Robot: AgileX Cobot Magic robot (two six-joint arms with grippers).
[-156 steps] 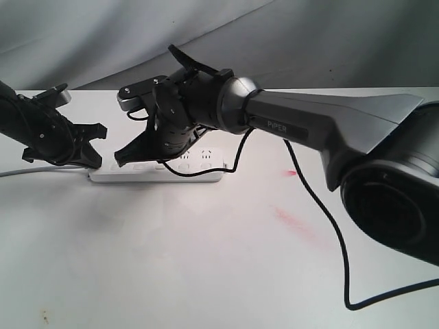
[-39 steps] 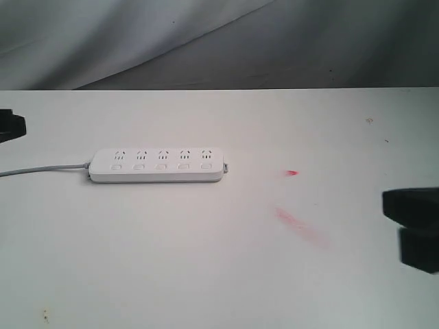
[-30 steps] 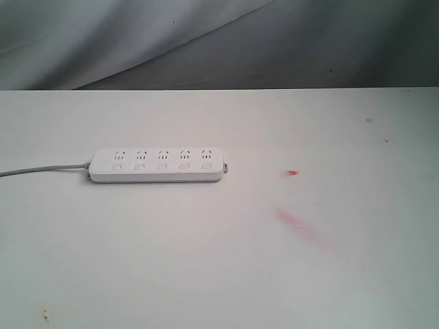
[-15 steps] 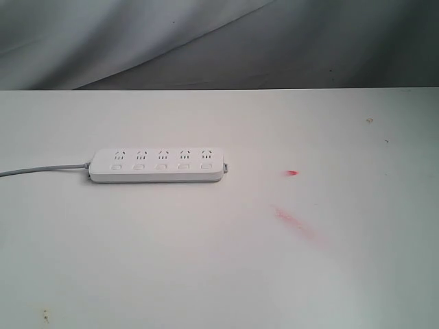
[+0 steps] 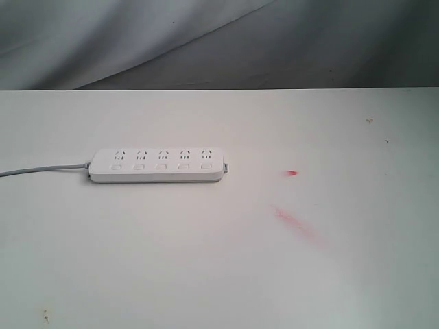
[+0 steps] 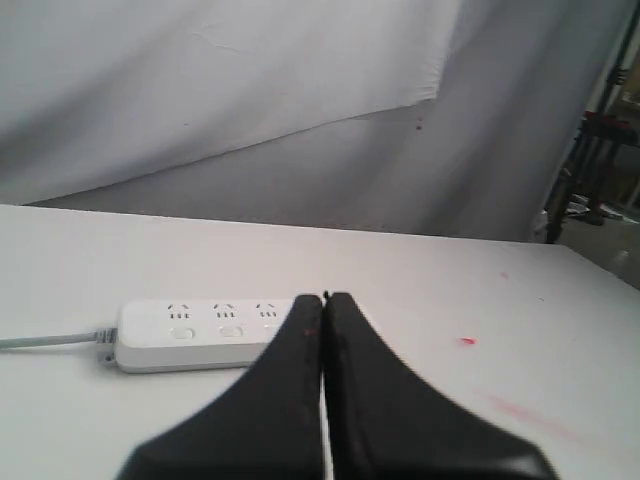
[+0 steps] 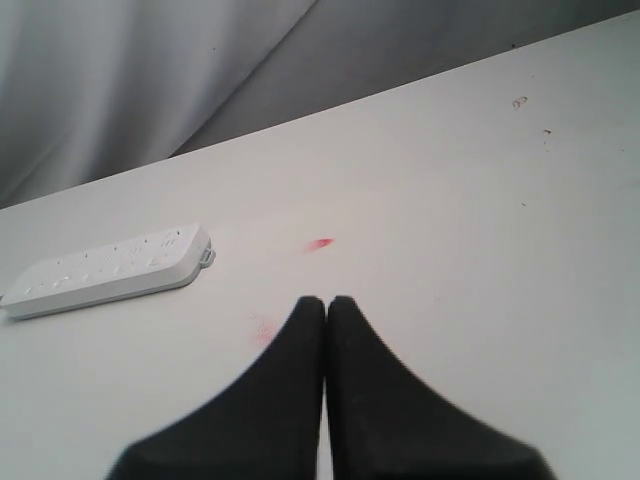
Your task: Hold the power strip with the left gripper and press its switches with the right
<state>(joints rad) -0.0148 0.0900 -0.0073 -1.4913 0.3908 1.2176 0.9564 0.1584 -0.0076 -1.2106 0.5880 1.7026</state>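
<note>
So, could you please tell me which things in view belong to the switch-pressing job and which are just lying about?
Job: power strip, its switches, left gripper, right gripper, both shut.
Lying about: red marks on the table, grey backdrop cloth.

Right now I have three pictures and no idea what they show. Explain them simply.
This is a robot with two arms, each ending in a two-fingered claw. One picture comes from a camera off the arms: a white table with a power strip, its grey cord and red smears; no arm shows. The other two come from wrist cameras: the left gripper and the right gripper, black fingers pressed shut, holding nothing, apart from the strip.
</note>
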